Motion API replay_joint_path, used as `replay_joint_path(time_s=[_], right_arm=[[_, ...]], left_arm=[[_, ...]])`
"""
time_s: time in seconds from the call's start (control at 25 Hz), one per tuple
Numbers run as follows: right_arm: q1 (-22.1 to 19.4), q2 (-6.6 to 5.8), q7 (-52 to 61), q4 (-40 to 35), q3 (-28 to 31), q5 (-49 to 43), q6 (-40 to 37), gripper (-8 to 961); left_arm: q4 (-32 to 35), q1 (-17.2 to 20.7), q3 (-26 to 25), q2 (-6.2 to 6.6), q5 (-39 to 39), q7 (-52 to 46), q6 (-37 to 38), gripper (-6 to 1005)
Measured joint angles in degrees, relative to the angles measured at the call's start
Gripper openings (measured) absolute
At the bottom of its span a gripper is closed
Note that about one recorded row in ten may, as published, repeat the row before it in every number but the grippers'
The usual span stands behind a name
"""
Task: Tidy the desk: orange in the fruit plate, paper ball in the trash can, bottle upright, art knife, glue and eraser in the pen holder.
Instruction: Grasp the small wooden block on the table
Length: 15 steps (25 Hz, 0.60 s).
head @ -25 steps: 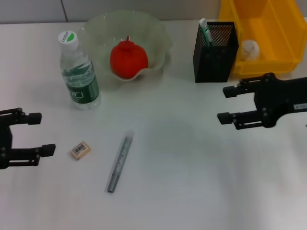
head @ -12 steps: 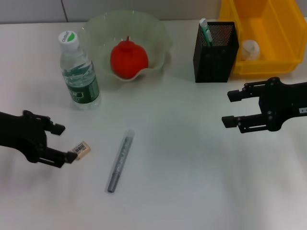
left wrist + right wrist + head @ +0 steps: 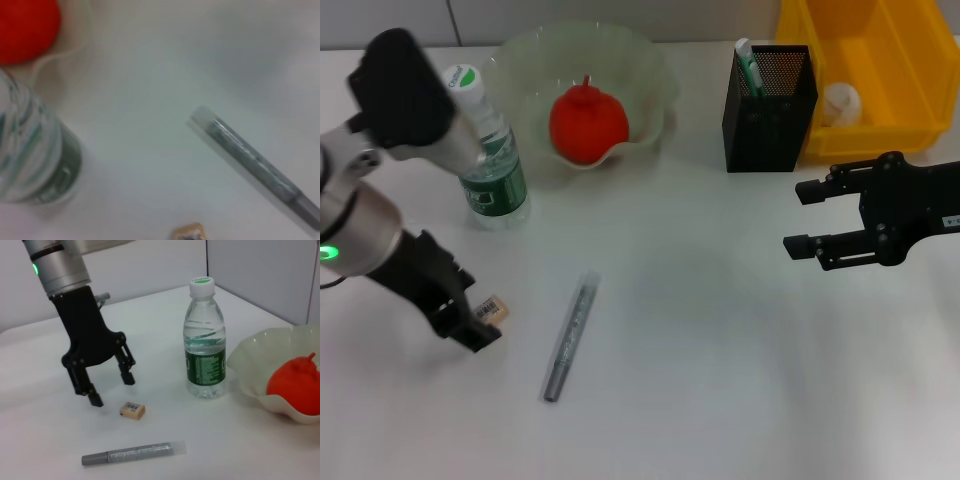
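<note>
Above the small tan eraser (image 3: 132, 410), the left gripper (image 3: 109, 388) hangs with matte-black jaws spread; the eraser's barcode label looks partly hidden in the head view.

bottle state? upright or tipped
Upright. The bottle stands on its base on the desk, cap on top, beside the fruit plate; the head view agrees.

Looks like an office or lab test bench: plain white desk (image 3: 720, 380), pale partition panels behind it (image 3: 260, 270). Desk clutter fits that: black mesh pen holder (image 3: 769, 108), yellow plastic trash can (image 3: 910, 70), an eraser (image 3: 132, 410), a grey pen-like stick (image 3: 134, 452), a water bottle (image 3: 205, 357).
</note>
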Motion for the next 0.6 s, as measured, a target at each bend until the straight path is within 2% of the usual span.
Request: replay_joint_path(time_s=[0.16, 0.6], right_arm=[[0.03, -0.06, -0.08, -0.01, 0.0, -0.03, 0.08, 703], [0.22, 0.01, -0.98, 0.14, -1.37, -0.04, -0.32, 703]], left_arm=[[-0.43, -0.97, 3.38, -0.06, 2.82, -3.18, -2.3, 735], [-7.32, -2.91, 3.85, -0.23, 3.86, -4.32, -6.34, 734]])
